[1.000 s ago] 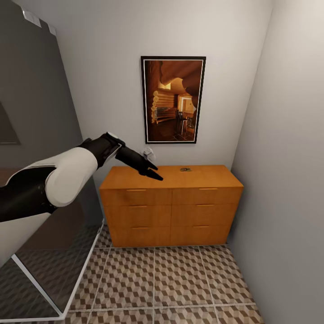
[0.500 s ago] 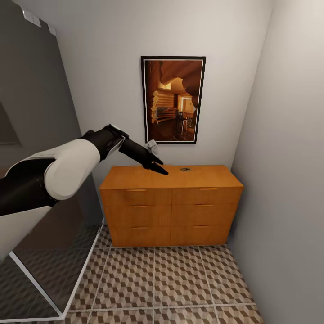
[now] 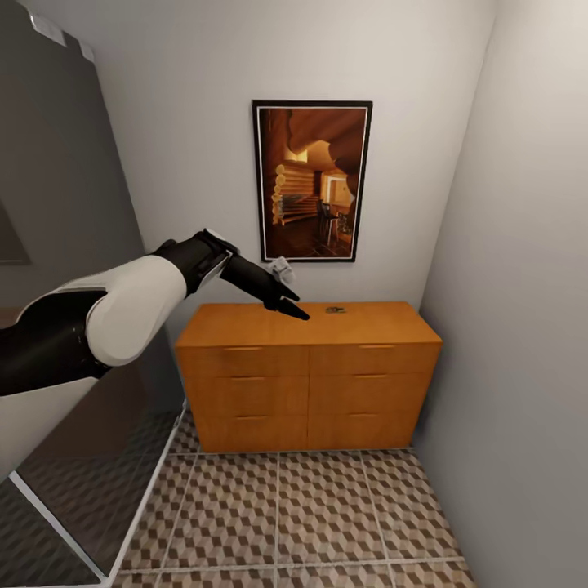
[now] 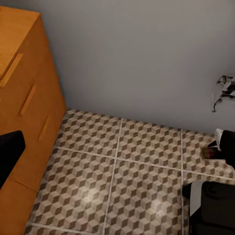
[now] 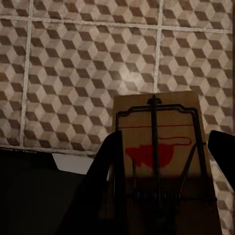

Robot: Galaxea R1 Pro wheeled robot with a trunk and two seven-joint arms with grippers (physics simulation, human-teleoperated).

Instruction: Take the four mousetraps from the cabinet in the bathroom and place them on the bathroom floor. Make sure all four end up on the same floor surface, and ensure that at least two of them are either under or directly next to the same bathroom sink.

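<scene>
The left gripper is held in the air in front of the cabinet; I cannot tell if its fingers are parted or closed. The right gripper clasps a mousetrap between its two dark fingers, above the bathroom floor. A second mousetrap lies on the cabinet top, to the right of the left gripper and apart from it. A framed picture hangs on the far wall. No readable writing is seen.

Right gripper clamped on a mousetrap, red mouse picture up, above cube-patterned floor tiles
</scene>
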